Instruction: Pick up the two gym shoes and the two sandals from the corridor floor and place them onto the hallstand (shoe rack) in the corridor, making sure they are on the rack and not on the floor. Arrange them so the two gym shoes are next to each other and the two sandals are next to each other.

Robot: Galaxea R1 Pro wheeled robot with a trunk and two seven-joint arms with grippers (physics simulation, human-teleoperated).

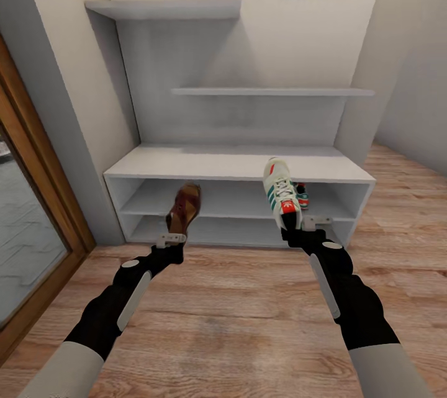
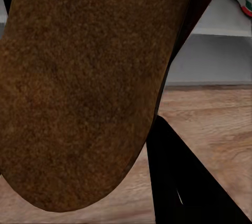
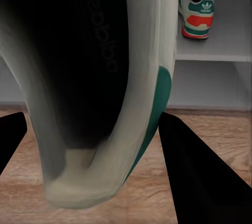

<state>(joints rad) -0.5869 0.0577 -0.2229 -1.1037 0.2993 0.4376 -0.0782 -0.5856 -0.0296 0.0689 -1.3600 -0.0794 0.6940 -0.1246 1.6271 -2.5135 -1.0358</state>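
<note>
The white rack (image 1: pixel 239 165) stands on the wood floor (image 1: pixel 236 311) against the wall. One sneaker (image 1: pixel 301 195) sits on its upper open shelf, right of middle.

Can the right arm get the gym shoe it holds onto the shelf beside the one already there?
Probably yes. The right gripper holds a gym shoe in front of the hallstand, and the second gym shoe sits just behind it on the open upper shelf, with bare shelf beside it and nothing between.

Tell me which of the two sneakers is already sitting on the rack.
The sneaker on the hallstand's upper open shelf, heel facing out. The other sneaker is gripped in the right end effector, held up before the rack.
</note>
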